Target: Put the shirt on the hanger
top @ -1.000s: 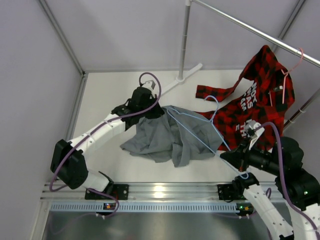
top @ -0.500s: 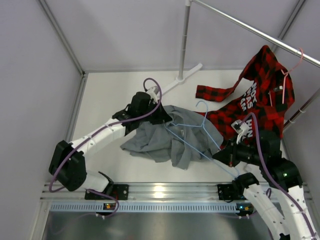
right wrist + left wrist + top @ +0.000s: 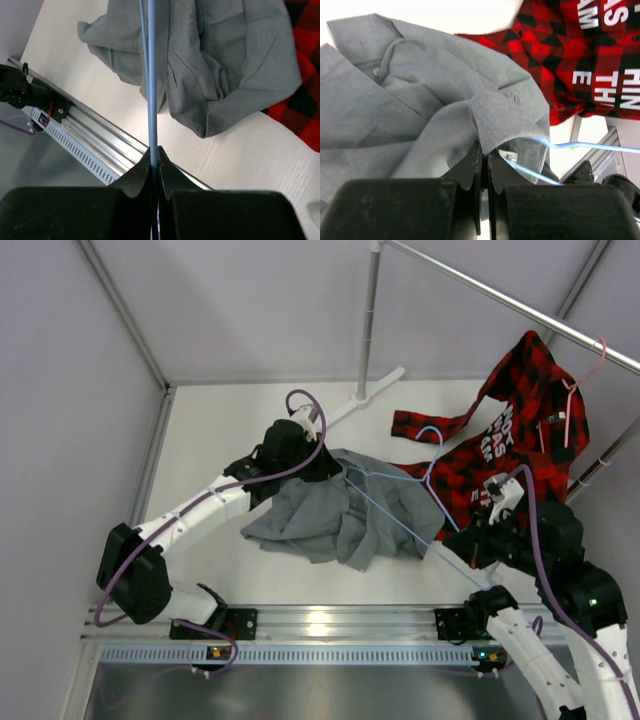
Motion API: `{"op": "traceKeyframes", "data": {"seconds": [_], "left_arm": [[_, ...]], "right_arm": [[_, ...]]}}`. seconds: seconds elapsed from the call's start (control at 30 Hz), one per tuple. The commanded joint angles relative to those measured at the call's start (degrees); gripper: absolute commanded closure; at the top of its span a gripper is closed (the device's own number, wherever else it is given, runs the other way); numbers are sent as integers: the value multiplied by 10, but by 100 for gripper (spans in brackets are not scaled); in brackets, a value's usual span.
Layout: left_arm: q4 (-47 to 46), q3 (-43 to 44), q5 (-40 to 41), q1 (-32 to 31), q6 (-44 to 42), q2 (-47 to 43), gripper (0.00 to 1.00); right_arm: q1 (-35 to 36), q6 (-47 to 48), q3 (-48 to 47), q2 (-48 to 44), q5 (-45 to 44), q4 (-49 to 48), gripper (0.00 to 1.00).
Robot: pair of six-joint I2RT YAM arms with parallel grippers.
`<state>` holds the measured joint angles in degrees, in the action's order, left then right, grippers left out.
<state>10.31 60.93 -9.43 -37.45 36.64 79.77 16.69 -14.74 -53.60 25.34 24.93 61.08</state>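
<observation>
The grey shirt point(image 3: 325, 515) lies crumpled on the white table, and its collar end is lifted by my left gripper point(image 3: 318, 466). In the left wrist view that gripper point(image 3: 484, 150) is shut on a fold of the shirt point(image 3: 420, 100). The light-blue hanger point(image 3: 400, 515) slants across the shirt's right side, its hook point(image 3: 428, 435) pointing towards the back. My right gripper point(image 3: 478, 545) is shut on the hanger's right arm. In the right wrist view the wire point(image 3: 152, 75) runs straight up from the shut gripper point(image 3: 154, 150) over the shirt point(image 3: 225, 60). One hanger arm point(image 3: 590, 146) passes under the lifted fold.
A red-and-black plaid shirt point(image 3: 520, 435) with white lettering hangs on a pink hanger point(image 3: 575, 390) at the right, its sleeve trailing on the table. The clothes rack's upright pole point(image 3: 368, 320) stands at the back. An aluminium rail point(image 3: 320, 625) borders the near edge.
My right gripper swung the hanger left over the shirt, then back right, so the hook sits near where it was. The left gripper shifted slightly right, still holding the shirt.
</observation>
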Motion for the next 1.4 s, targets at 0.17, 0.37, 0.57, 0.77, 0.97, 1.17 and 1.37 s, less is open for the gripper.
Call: {"op": "traceKeyframes", "data": {"seconds": [0.17,0.37,0.57,0.77,0.97,1.17,1.37], "left_arm": [[-26,25,1,-8,-3,13,100],[-53,22,-63,-46,-24,0,100],[-8,44,-119,-106,-105,-29,100],[31,78,-87,-223,-134,-95,100],[193,210,35,-234,-186,-124,100],[292,314,178,-234,-237,-89,100],[273,303,47,-241,-230,-61,100]], "right_arm": [[-7,20,-51,1,-47,34,100],[-7,-20,18,25,147,-123,100],[-7,-46,66,3,197,-181,100],[-7,-195,170,-58,170,-440,100],[-6,-198,177,-75,86,-539,100],[-7,-166,144,-92,86,-534,100],[-7,-233,177,-49,166,-642,100]]}}
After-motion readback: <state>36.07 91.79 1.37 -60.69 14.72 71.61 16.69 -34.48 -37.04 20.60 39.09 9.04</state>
